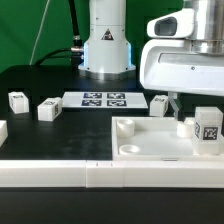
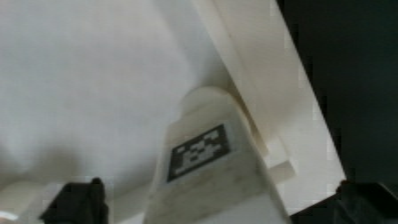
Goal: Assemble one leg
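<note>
The leg [image 1: 207,128], a small white block with a black-and-white tag, stands upright on the large white tray [image 1: 145,150] near its corner at the exterior view's right. My gripper [image 1: 177,107] hangs over the tray just behind and beside this leg. In the wrist view the leg [image 2: 210,150] reaches in between my two dark fingertips [image 2: 80,203], with a gap on each side. My gripper [image 2: 222,208] is open and holds nothing. The tray's raised rim [image 2: 267,70] runs beside the leg.
Four more legs lie on the black table: three at the exterior view's left [image 1: 17,101] [image 1: 48,109] and one behind the tray [image 1: 158,103]. The marker board [image 1: 105,98] lies in front of the robot base [image 1: 106,45]. A white edge runs along the front.
</note>
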